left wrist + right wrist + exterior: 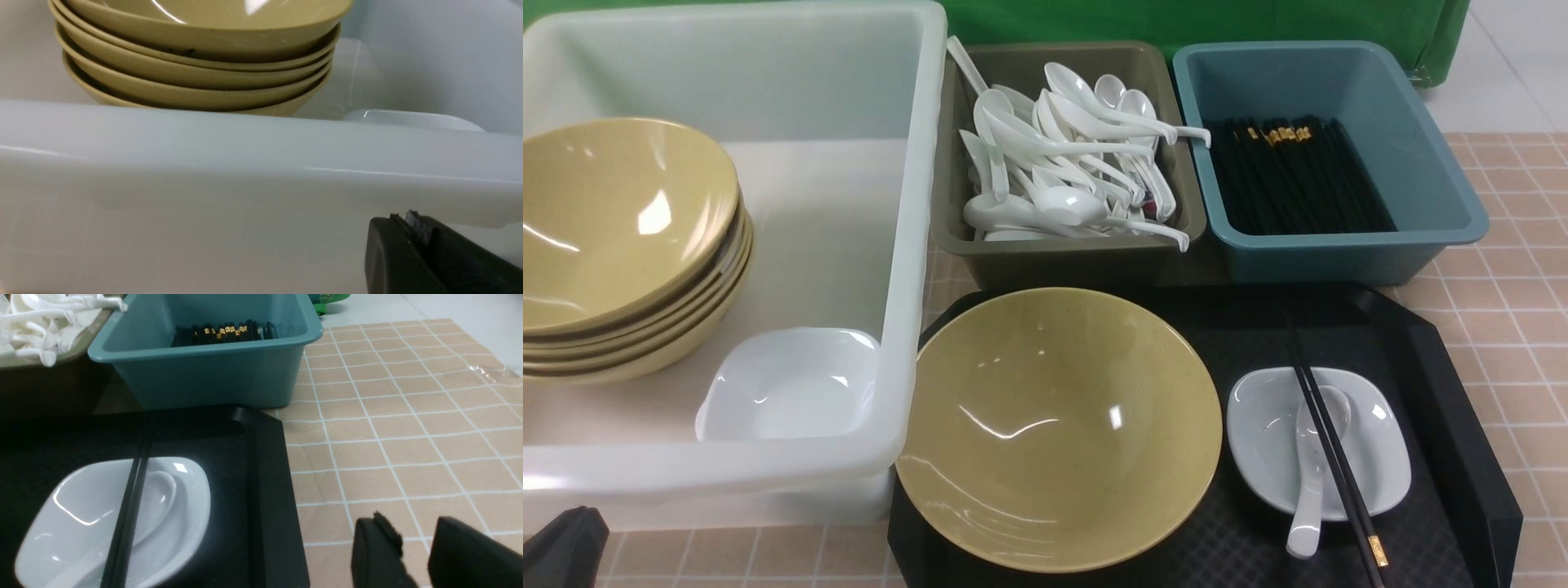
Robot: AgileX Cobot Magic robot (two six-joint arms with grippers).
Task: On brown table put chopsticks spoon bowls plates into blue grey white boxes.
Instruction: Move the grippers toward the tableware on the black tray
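With left gripper (412,222) pinched shut and right gripper (412,531) parted (neither holds anything), a clumsy pinch on the chopsticks (1331,441) could flip the spoon (1313,478) off its plate (1258,441).

At 7 o'clock in the front view, on the left arm's side: a matte black wedge-shaped casing corner (562,545) with bevelled edges and a faint sheen along the upper ridge.

On the left gripper (410,223): two thick matte black plastic fingers (386,257) with rounded shoulders. The inner face is lined with a coarser dark pad (457,265). A frayed grey-white scrap (412,214) stands up at the tip seam.

On the right gripper (412,535): two blocky, flat-sided matte black fingers (470,555) with softly rounded corners. One finger carries a ragged black lip (386,526) along its inner tip edge, with a torn, fibrous texture.
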